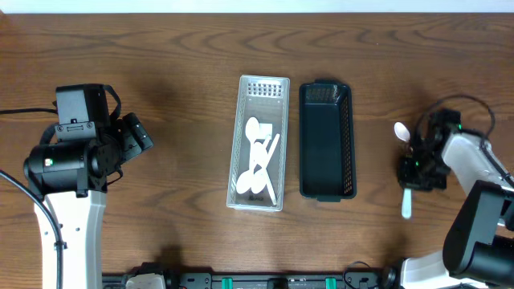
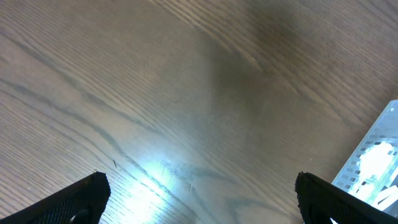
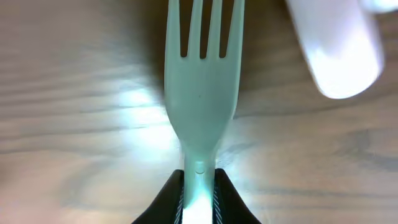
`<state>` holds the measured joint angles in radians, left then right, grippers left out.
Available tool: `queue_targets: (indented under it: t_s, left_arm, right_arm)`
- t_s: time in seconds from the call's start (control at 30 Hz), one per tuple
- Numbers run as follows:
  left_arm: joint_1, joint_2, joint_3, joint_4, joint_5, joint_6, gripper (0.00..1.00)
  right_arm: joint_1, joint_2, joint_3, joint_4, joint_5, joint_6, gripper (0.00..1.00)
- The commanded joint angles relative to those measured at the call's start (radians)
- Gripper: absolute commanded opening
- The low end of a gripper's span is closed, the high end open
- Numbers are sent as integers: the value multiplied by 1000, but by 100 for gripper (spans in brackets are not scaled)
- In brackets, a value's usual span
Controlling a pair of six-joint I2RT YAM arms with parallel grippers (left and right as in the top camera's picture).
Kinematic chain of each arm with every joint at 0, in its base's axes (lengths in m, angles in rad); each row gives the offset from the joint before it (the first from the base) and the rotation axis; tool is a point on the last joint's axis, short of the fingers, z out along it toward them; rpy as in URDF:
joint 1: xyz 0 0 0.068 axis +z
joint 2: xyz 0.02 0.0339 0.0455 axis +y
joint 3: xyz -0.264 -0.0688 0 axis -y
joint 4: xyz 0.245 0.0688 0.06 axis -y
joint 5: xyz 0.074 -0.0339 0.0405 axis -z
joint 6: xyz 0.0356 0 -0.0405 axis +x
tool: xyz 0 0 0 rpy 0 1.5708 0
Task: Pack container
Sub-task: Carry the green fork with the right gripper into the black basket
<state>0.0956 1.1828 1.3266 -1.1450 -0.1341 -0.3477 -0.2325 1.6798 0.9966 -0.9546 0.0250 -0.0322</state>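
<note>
Plastic fork (image 3: 199, 106) sits clamped lengthwise in the right jaws; black basket (image 1: 325, 140) lies to their left; left jaws gape.

Glare whitens the table (image 2: 149, 177), and the fork (image 3: 200, 93) looks softly blurred.

The worktop (image 1: 161, 48) is dark brown wood with a bold, wavy grain running across its whole width. Along its far edge a thin pale strip (image 1: 257, 5) shows, too narrow to make out. Light leaves a white glare (image 2: 149, 177) on the smooth surface.
</note>
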Motion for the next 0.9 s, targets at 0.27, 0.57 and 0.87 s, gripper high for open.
queue_targets:
  t_s: [0.27, 0.57, 0.87]
  left_arm:
    - [5, 15, -1, -4, -8, -13, 98]
    - [5, 74, -3, -10, -7, -5, 98]
    - [-45, 150, -17, -10, -8, 40, 98]
  right_arm:
    - [314, -55, 525, -214, -67, 251, 1]
    - [559, -8, 537, -137, -13, 479, 1]
    - [613, 193, 525, -146, -14, 514, 2]
